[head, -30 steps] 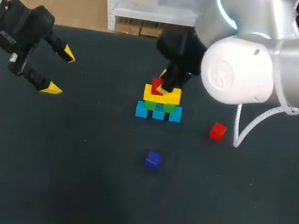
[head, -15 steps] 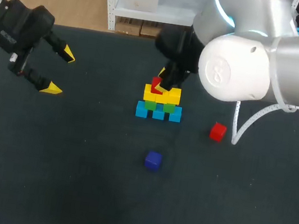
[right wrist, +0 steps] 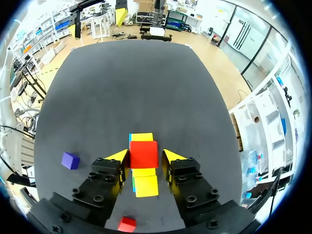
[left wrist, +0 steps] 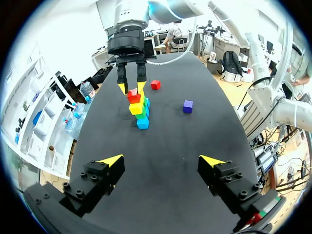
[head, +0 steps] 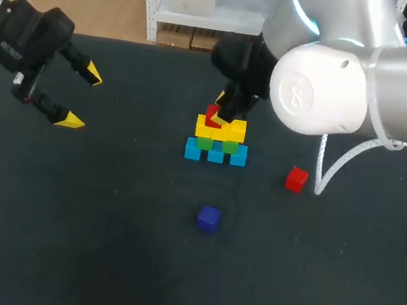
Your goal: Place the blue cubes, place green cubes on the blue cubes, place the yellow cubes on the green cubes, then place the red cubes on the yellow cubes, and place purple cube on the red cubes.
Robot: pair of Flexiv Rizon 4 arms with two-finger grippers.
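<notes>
Where the stack stands in the middle of the counter (head: 95, 251), blue cubes (head: 216, 153) carry green cubes (head: 216, 144), then yellow cubes (head: 221, 130), with one red cube (head: 213, 115) on top. The right pincer (right wrist: 145, 156) straddles that top cube, spread barely wider than it. A second red cube (head: 296, 179) and the purple cube (head: 208, 218) lie loose on bare counter nearby. The left pincer (head: 80, 97) hangs wide apart, empty, well off to the side.

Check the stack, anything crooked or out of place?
Nothing stands out. The stack stands square, with one red cube on top at the right gripper. The other red cube and the purple cube lie loose on the table, not yet stacked.
</notes>
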